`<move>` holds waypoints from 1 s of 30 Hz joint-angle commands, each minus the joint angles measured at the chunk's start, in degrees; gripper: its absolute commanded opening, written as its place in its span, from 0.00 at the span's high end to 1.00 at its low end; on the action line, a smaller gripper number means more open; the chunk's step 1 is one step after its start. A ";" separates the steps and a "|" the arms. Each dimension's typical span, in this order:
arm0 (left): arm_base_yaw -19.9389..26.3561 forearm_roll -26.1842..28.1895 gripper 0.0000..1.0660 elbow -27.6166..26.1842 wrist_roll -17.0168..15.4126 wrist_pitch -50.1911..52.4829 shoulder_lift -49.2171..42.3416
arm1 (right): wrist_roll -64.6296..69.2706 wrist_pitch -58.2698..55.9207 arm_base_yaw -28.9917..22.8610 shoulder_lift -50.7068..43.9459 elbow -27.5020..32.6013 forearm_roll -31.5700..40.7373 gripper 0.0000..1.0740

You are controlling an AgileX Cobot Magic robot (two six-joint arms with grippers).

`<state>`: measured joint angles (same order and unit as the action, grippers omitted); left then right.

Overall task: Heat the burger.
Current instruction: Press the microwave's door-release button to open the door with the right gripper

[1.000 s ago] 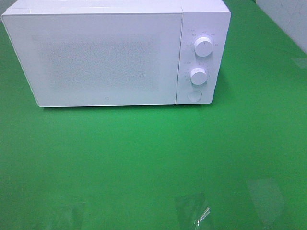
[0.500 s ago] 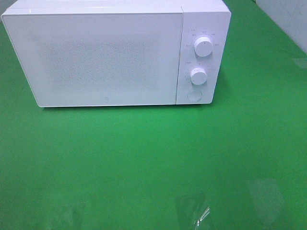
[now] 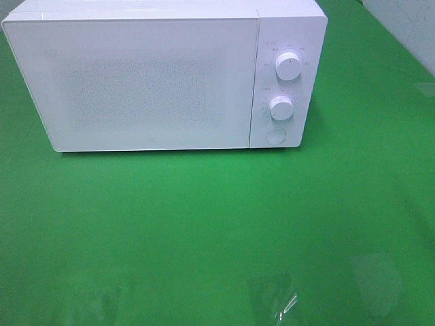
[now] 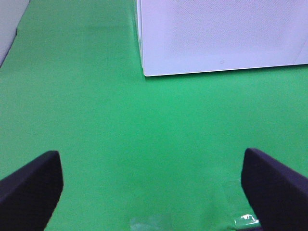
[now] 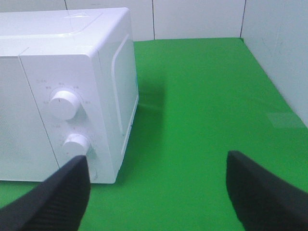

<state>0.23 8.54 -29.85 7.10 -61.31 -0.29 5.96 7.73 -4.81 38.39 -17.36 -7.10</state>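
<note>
Two pairs of dark, blunt fingers stand wide apart and hold nothing: my left gripper (image 4: pixel 151 168) and my right gripper (image 5: pixel 158 168). I cannot find the burger in any view; it may sit behind the door (image 3: pixel 136 81) of the microwave (image 3: pixel 289 27), which is shut, white and finely speckled, and hides the inside. My worry is that this smooth, boxy shell could slide on the flat green mat (image 3: pixel 204 224) if I press the round button (image 3: pixel 274 135) hard, or that a finger could slip off the glossy upper knob (image 3: pixel 288 66) or lower knob (image 3: pixel 281 107)

High camera looking down on microwave (image 3: pixel 136 81) front, both wrist cameras low, facing same microwave
</note>
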 commanded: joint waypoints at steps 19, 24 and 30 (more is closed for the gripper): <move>0.17 -0.06 0.13 0.06 -0.29 0.40 -0.92 | 0.23 40.45 0.00 28.42 2.75 2.06 0.89; 0.17 -0.06 0.13 0.06 -0.29 0.40 -0.92 | -0.92 45.03 -3.32 33.17 3.95 10.66 0.97; 0.17 -0.06 0.13 0.06 -0.29 0.40 -0.92 | -1.95 51.22 -12.26 40.11 3.95 21.49 0.98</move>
<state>0.23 8.54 -29.85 7.10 -61.31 -0.29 4.81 56.15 -15.36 77.29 -13.35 11.92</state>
